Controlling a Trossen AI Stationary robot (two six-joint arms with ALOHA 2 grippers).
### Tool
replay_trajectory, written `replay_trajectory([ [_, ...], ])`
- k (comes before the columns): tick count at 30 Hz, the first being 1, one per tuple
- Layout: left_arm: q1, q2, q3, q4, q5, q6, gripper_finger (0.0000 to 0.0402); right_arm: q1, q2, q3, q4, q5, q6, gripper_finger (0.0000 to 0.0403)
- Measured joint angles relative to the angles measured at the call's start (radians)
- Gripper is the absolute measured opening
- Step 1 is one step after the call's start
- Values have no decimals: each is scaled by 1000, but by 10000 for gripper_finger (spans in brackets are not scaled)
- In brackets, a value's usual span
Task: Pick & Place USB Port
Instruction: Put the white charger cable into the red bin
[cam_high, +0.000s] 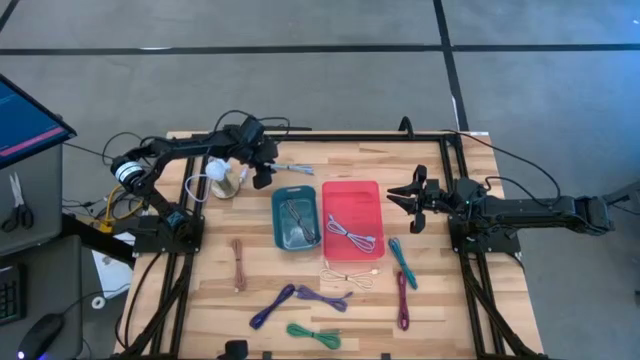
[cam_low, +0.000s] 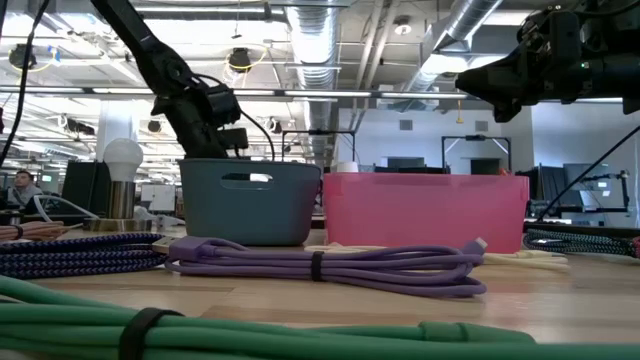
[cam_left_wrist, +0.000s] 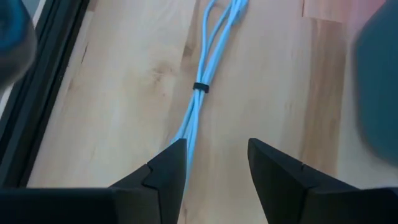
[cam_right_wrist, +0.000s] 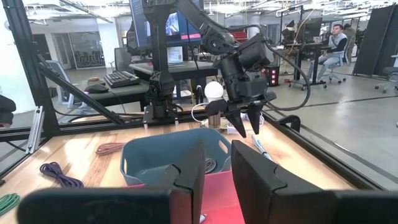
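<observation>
Pale-blue cable (cam_left_wrist: 198, 93) (light, limp, likely slippery) lies at the far edge; left gripper (cam_left_wrist: 214, 165) hovers partly open, empty; grab beside its tie.

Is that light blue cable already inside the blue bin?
No, the light blue cable lies on the bare wooden table beside the blue bin, under the open left gripper.

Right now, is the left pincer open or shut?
Open: the left pincer shows a clear gap between its fingers, above the blue cable, gripping nothing.
</observation>
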Motion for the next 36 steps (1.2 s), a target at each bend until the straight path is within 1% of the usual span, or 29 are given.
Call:
replay_trajectory([
  [4,4,0,-25,7,-61,0,171,0,0,0,0,0,0,71],
  [6,11,0,-37,30,-76,0,171,0,0,0,1,0,0,71],
  [11,27,2,-61,112,-78,-3,171,1,0,0,5,0,0,71],
  [13,33,12,-66,120,-78,-16,170,1,0,0,5,0,0,71],
  [21,42,133,-64,143,-60,-36,161,1,0,0,5,0,0,71],
  [26,41,149,-64,174,-50,-37,148,1,0,0,5,0,0,71],
  [30,39,115,-67,177,-61,-29,117,1,0,0,5,0,0,71],
  [33,39,92,-70,167,-86,-26,72,0,0,0,5,0,0,71],
  [36,41,78,-70,174,-122,-26,18,1,0,0,5,0,0,71],
])
